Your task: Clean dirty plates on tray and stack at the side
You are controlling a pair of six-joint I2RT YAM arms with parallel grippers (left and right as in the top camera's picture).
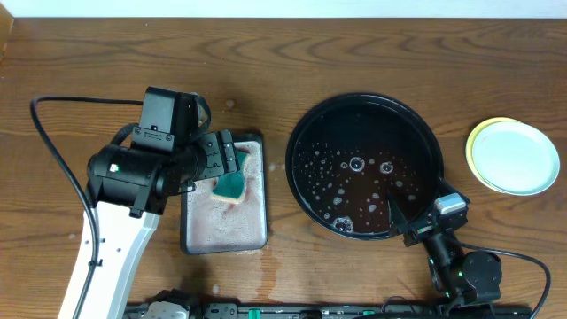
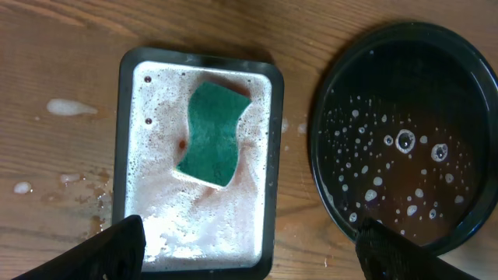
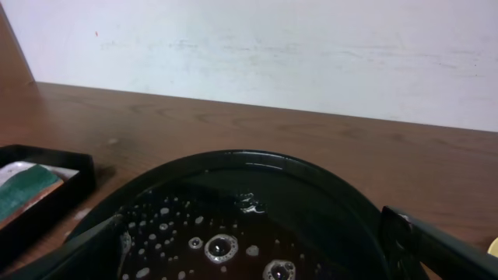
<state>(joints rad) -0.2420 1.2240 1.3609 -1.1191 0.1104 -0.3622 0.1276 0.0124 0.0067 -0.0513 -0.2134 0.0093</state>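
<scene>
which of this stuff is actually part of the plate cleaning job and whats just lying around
Part of the job:
- stacked plates, set beside the tray
- black tray, wet, no plates on it
- green sponge
- grey soapy tray holding the sponge

Just lying about:
- spilled foam blobs
- arm cable

Sponge (image 1: 232, 184) in pan (image 1: 221, 246); tray (image 1: 290, 164) right; plates (image 1: 516, 157) rightmost.

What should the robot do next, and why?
Probably just pull both arms back and rest. The black tray holds only soapy drops, the plates sit stacked on the table to its right, and the sponge lies in the small grey tray. Both the left gripper and the right gripper are open and empty.
</scene>
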